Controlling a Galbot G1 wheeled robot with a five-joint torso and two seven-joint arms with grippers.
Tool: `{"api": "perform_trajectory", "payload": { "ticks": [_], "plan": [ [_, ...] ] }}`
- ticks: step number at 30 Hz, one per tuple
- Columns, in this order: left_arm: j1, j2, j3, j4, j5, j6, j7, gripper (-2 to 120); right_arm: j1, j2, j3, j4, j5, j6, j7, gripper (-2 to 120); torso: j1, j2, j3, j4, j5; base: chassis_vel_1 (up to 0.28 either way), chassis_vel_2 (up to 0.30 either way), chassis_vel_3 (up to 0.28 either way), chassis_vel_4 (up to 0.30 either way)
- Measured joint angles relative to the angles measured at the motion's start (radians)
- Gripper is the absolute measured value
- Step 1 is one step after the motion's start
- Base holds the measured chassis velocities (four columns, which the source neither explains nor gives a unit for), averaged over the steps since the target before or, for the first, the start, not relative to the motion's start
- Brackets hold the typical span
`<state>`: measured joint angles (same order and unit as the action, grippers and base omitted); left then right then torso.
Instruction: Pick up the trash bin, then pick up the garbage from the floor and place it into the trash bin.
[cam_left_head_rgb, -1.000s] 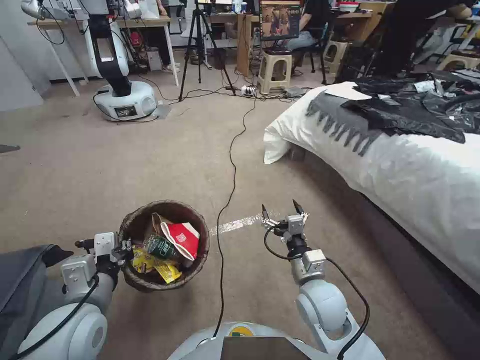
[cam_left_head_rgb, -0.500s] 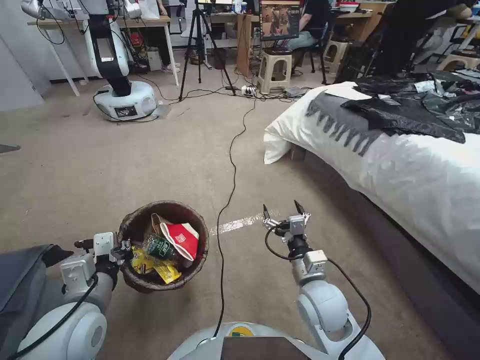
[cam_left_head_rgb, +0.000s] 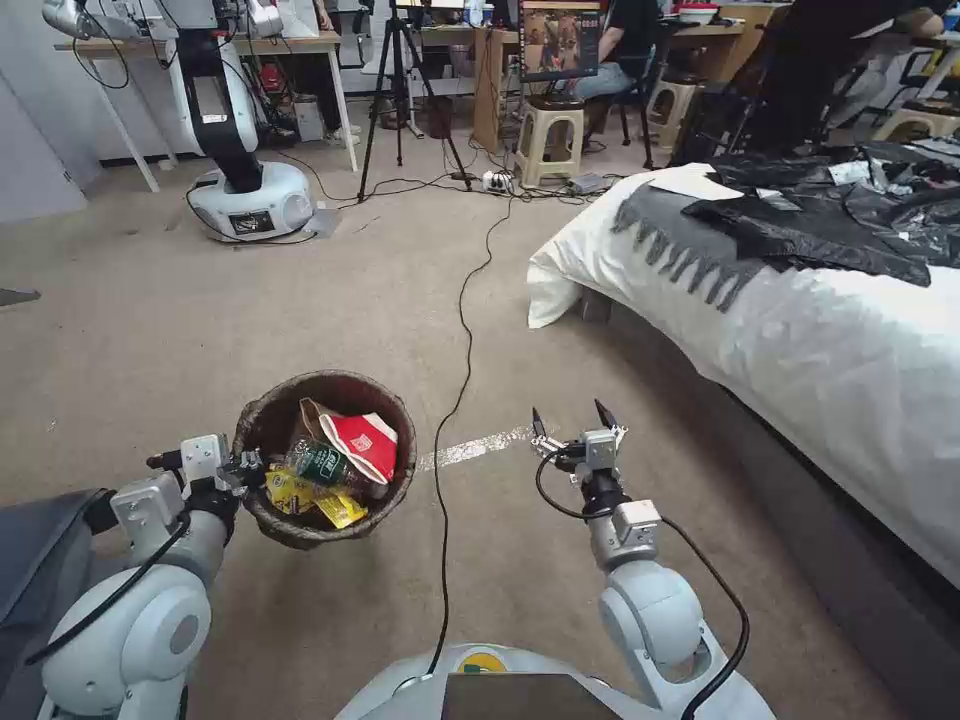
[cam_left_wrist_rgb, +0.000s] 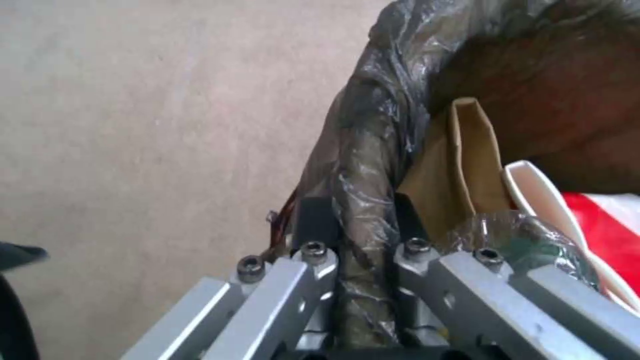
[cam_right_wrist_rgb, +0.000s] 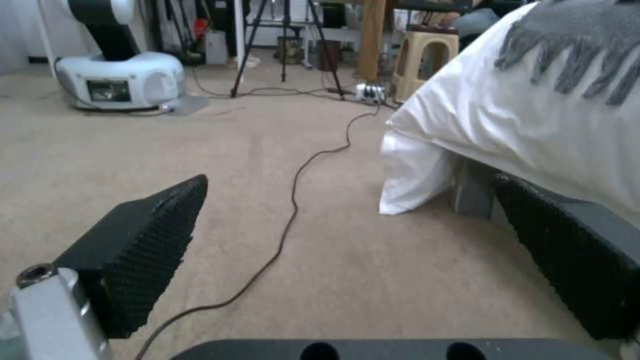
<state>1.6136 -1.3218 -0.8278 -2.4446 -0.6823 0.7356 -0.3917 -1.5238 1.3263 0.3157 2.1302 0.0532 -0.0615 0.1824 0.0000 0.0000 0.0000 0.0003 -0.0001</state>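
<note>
The trash bin (cam_left_head_rgb: 290, 524), lined with a wrinkled dark-brown bag, hangs just above the carpet at the lower left. My left gripper (cam_left_head_rgb: 243, 470) is shut on its left rim; in the left wrist view the fingers (cam_left_wrist_rgb: 313, 215) pinch the bag-covered rim (cam_left_wrist_rgb: 363, 160). Inside the bin lies the garbage (cam_left_head_rgb: 352, 448): a red-and-white packet (cam_left_wrist_rgb: 600, 220), a brown paper bag (cam_left_wrist_rgb: 460, 160), a green-labelled bottle (cam_left_head_rgb: 318, 464) and yellow wrappers (cam_left_head_rgb: 300, 495). My right gripper (cam_left_head_rgb: 573, 420) is open and empty over bare carpet to the bin's right, its ridged black pads (cam_right_wrist_rgb: 150, 240) wide apart.
A black cable (cam_left_head_rgb: 462, 330) runs along the carpet between the arms, crossing a pale tape strip (cam_left_head_rgb: 470, 448). A bed with a white sheet (cam_left_head_rgb: 800, 340) and black bags fills the right side. Another robot's base (cam_left_head_rgb: 250, 198), a tripod (cam_left_head_rgb: 400, 90) and stools (cam_left_head_rgb: 548, 135) stand at the back.
The left arm has carried the bin slightly up and away from me, still gripping its rim. The right gripper has drifted a little to the right and stays open.
</note>
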Motion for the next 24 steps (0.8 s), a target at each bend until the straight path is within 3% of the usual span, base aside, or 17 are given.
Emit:
{"api": "perform_trajectory", "payload": {
  "ticks": [2, 8, 13, 17, 18, 21, 24],
  "plan": [
    [-0.027, 0.019, 0.015, 0.011, -0.111, 0.0, -0.078, 3, 0.0, -0.001, 0.0, 0.0, 0.0, 0.0, 0.0, 100, 0.0, 0.0, 0.0, -0.0005, 0.0, 0.0, 0.0, 0.0, 0.0],
    [-0.048, 0.04, 0.021, 0.042, -0.187, 0.0, -0.142, 3, 0.003, -0.003, -0.006, -0.005, 0.001, -0.002, 0.0, 100, 0.0, 0.0, 0.0, -0.0002, 0.0002, 0.0, 0.0, 0.0, 0.0],
    [-0.056, 0.063, 0.023, 0.071, -0.278, 0.0, -0.233, 3, 0.004, -0.007, -0.009, -0.007, 0.002, -0.002, 0.0, 100, 0.0, 0.0, 0.0, -0.0002, 0.0, 0.0, 0.0, 0.0, 0.0],
    [-0.067, 0.083, 0.039, 0.076, -0.431, 0.0, -0.383, 3, 0.008, -0.008, -0.013, -0.009, 0.003, -0.002, 0.0, 100, 0.0, 0.0, 0.0, -0.0005, 0.0, 0.0, 0.0, 0.0, 0.0],
    [-0.067, 0.083, 0.039, 0.076, -0.431, 0.0, -0.383, 3, 0.008, -0.008, -0.013, -0.009, 0.003, -0.002, 0.0, 100, 0.0, 0.0, 0.0, -0.0005, 0.0, 0.0, 0.0, 0.0, 0.0],
    [-0.069, 0.08, 0.044, 0.09, -0.482, 0.0, -0.477, 3, 0.009, -0.007, -0.018, -0.011, 0.003, -0.003, 0.001, 100, 0.0, 0.0, 0.0, -0.0004, 0.0001, 0.0, 0.0, 0.0, 0.0],
    [-0.062, 0.075, 0.043, 0.096, -0.501, 0.0, -0.508, 3, 0.009, -0.007, -0.019, -0.012, 0.003, -0.003, 0.001, 100, 0.0, 0.0, 0.0, -0.0002, 0.0, 0.0, 0.0, 0.0, 0.0]
  ]
}}
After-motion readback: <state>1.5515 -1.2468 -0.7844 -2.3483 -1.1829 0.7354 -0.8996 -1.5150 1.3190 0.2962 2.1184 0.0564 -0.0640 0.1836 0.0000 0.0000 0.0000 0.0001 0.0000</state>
